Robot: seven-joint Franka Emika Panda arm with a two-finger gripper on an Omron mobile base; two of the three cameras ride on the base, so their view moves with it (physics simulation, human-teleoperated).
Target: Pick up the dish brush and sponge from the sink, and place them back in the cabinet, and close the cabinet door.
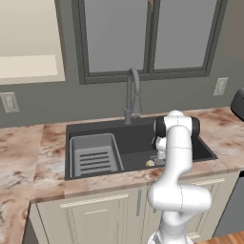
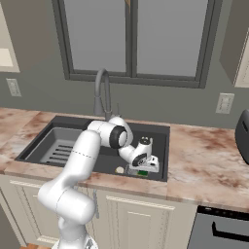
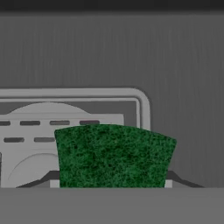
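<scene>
Step in hand: judged as the grasp of the sponge, the gripper (image 2: 142,171) being low in the sink and set about it
Sponge: the small flat block with a dark green top (image 3: 114,155) lies on the floor of the wide charcoal-black sink (image 1: 138,138), toward its front wall and right of the middle; in the hand view it lies between the two finger tips
Gripper: partly open, a finger tip showing at each end of the sponge (image 2: 142,172); whether the pads already press on it cannot be told, and nothing is lifted
Dish brush: a tiny brush with a pale cream rounded end (image 2: 119,170) lies on the sink floor just beside the gripper, toward the drainer; apart from the sponge as far as can be seen
Drainer tray: the light grey ribbed tray (image 1: 93,155) lies in the left part of the sink, a separate slotted grey rack showing behind the sponge in the hand view
Doing it well: keep the sponge centred between the fingers, close evenly on its ends, stay low so the yellow base is caught too
Risk: a soft block may squash or tilt; lift straight up, clear of the front wall and the grey arched faucet (image 1: 133,95)
Tabletop: marbled pink-brown stone (image 1: 24,157) around the sink
</scene>
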